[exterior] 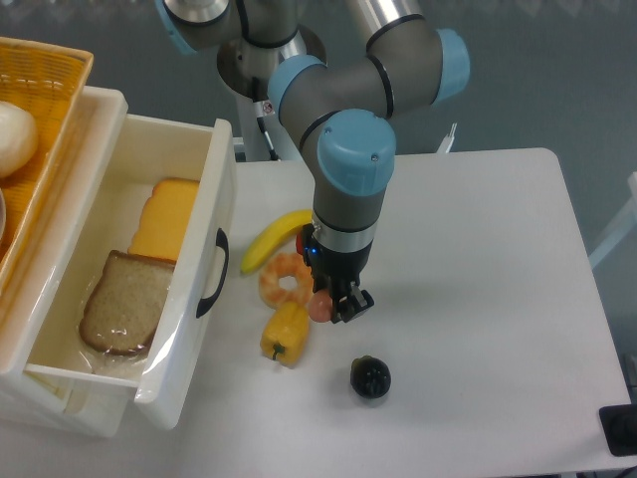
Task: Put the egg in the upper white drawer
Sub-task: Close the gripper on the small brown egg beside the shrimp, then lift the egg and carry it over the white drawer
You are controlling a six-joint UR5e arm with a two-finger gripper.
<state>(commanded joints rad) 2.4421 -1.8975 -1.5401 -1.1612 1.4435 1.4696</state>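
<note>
From the fixed camera, your gripper (333, 304) is holding the egg (319, 307) between narrowed fingers, well above the table (478, 259). The upper white drawer (189, 299) is lying open to its left, near.

We see a grey arm (343, 90) with light-blue joint caps at upper centre, silver tubing, and a small black claw (341, 304).
</note>
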